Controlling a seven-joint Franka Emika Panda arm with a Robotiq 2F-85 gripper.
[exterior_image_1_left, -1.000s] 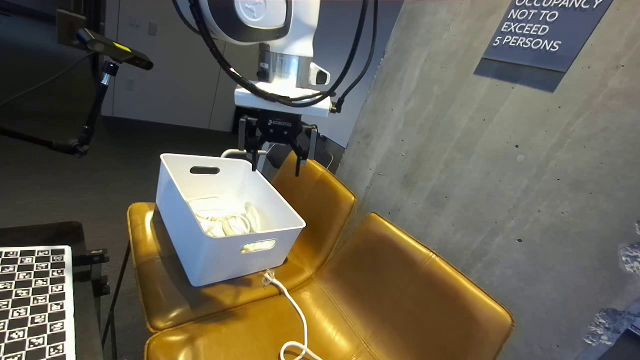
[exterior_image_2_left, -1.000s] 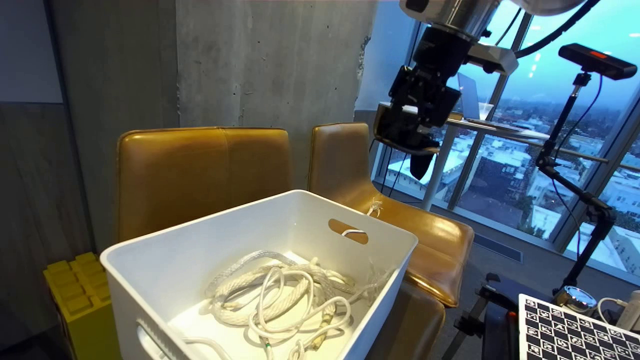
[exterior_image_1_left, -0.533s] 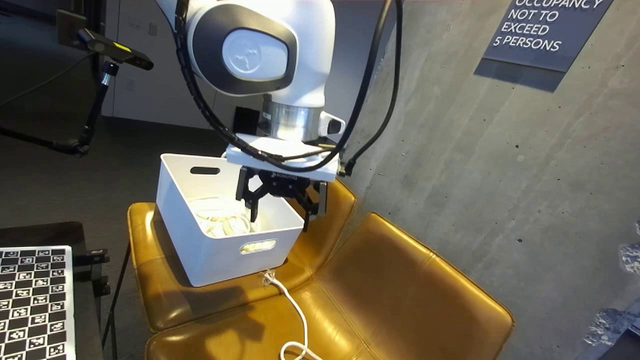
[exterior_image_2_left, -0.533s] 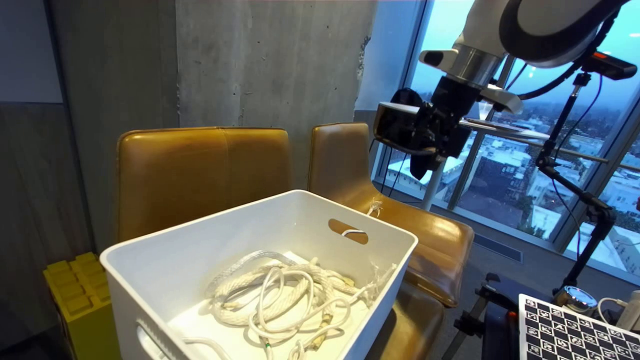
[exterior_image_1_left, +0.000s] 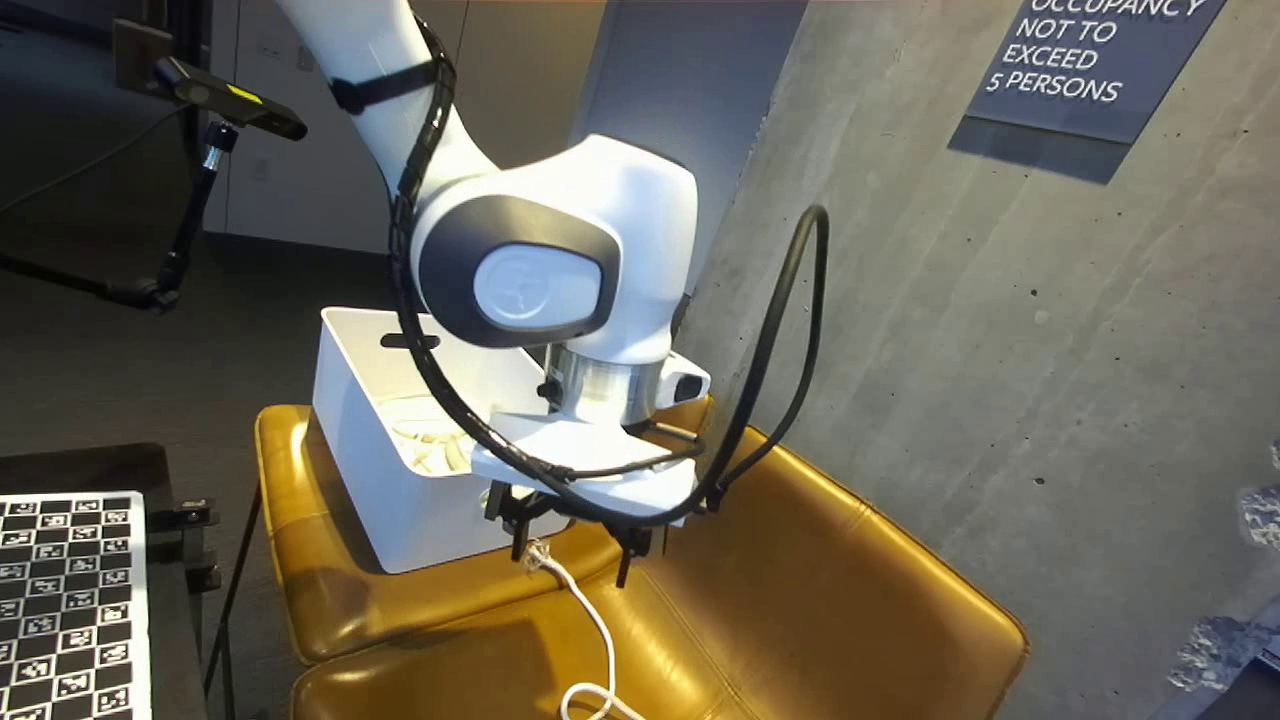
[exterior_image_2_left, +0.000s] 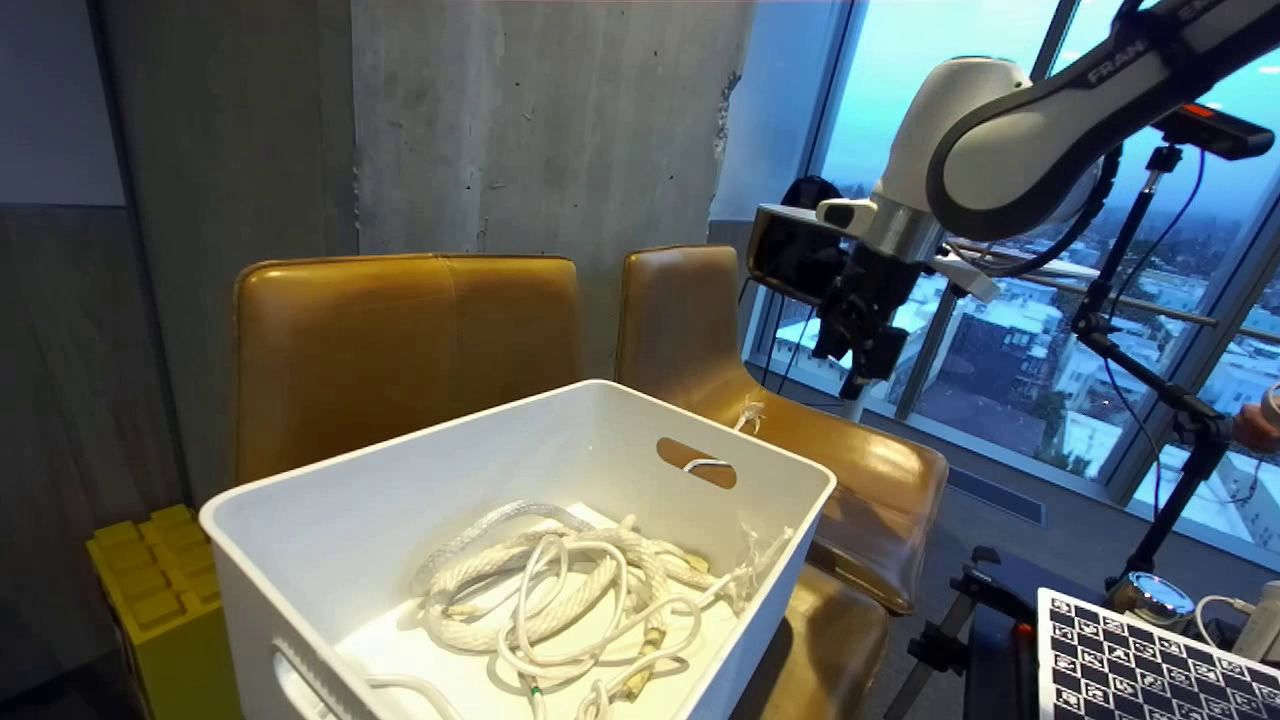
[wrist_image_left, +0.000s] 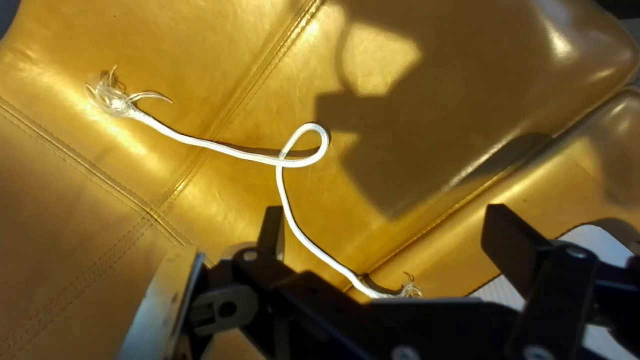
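A white rope (wrist_image_left: 260, 158) with frayed ends lies on the tan leather chair seat (wrist_image_left: 165, 45), bending into a small loop midway. My gripper (wrist_image_left: 387, 220) stands open above it, with nothing gripped. In the wrist view, part of the rope passes between the fingers in the picture, close to the left one; one frayed end is partly hidden behind the gripper body. In an exterior view the gripper (exterior_image_1_left: 570, 565) hangs in front of the white bin (exterior_image_1_left: 430, 520), near the rope's frayed end (exterior_image_1_left: 538, 553). More coiled ropes (exterior_image_2_left: 590, 590) lie inside the bin.
The bin's corner (wrist_image_left: 595, 237) shows beside the right finger. Chair backs (exterior_image_1_left: 820, 580) rise along the concrete wall (exterior_image_1_left: 950, 330). A patterned board (exterior_image_1_left: 70, 610) and a camera on a stand (exterior_image_1_left: 230, 97) stand at one side. A yellow block (exterior_image_2_left: 160, 590) sits behind the bin.
The arm has come down from above the chair back, past the bin, to over the seat with the rope. The gripper has stayed open. Rope and bin have not moved.
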